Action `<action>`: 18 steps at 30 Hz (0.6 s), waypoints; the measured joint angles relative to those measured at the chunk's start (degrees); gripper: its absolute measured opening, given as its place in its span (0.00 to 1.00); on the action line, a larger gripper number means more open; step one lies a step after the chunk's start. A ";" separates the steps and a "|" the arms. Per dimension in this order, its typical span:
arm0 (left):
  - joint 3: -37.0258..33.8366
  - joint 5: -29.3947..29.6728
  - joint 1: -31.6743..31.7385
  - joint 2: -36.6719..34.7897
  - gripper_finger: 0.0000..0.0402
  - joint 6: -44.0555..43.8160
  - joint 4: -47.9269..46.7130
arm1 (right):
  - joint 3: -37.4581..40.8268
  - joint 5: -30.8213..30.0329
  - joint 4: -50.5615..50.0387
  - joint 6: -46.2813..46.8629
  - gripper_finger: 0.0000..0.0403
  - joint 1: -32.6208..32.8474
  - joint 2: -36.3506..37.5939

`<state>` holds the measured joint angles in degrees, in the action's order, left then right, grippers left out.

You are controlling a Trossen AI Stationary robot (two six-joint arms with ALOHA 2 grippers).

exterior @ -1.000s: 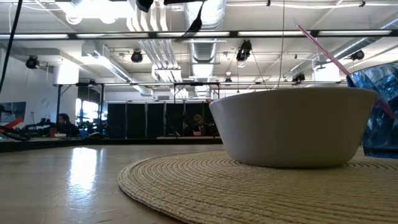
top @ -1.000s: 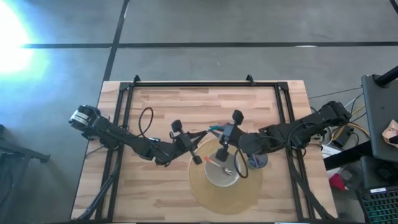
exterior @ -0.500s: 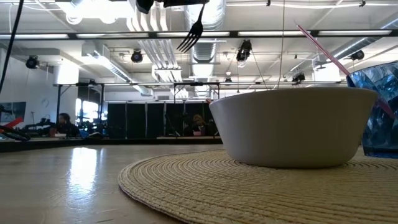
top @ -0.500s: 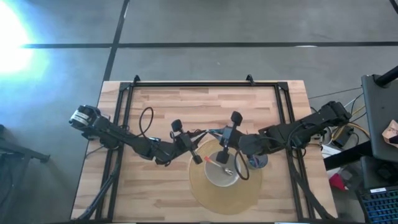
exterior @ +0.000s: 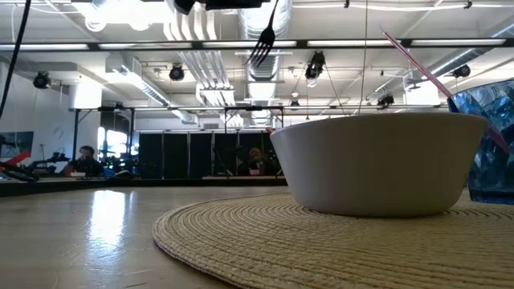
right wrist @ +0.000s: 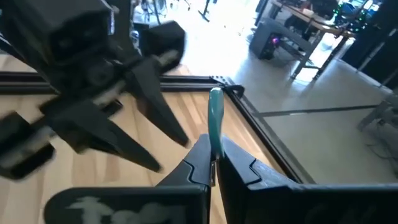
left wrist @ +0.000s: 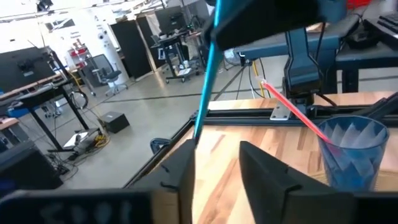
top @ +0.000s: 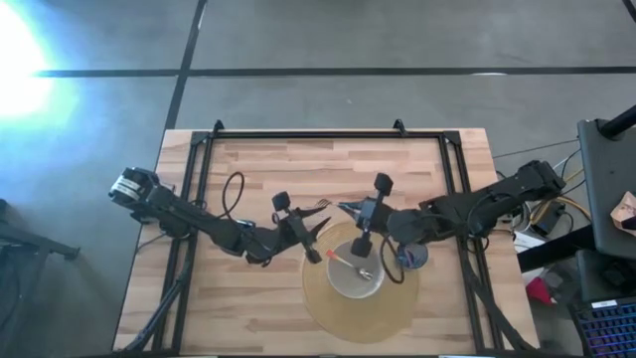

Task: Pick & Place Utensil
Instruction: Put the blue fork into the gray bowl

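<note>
Handoff mid-air above the surface: right tool [right wrist: 213,163] clamped on teal-handled fork [right wrist: 215,118], left tool [left wrist: 217,165] fingers apart w/ the handle beside them; fork's light, stiff, slick plastic, so I'd grip mid-handle, tines clear of the bowl [top: 354,279].

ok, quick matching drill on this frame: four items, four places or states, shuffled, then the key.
1 teal-handled fork
2 white round bowl
3 pink stick
4 left gripper

a open
b in the blue faceted plastic cup
c on the round woven mat
d clamped in the right gripper

Pairs: 1-d, 2-c, 3-b, 4-a
</note>
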<state>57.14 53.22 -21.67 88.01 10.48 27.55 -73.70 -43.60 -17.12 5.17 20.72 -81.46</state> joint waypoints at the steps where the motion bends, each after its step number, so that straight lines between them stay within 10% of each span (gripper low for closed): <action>1: 0.00 0.01 -0.04 -0.46 0.32 0.01 -0.73 | -0.30 0.09 -1.46 0.13 0.02 -0.05 0.69; 18: -0.20 -2.75 -0.35 -12.37 0.41 -13.10 -26.25 | -11.22 18.85 -20.68 2.40 0.02 -7.32 10.46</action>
<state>56.95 50.47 -22.02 75.65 -2.62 1.31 -84.92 -24.75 -37.81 7.57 13.40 -71.00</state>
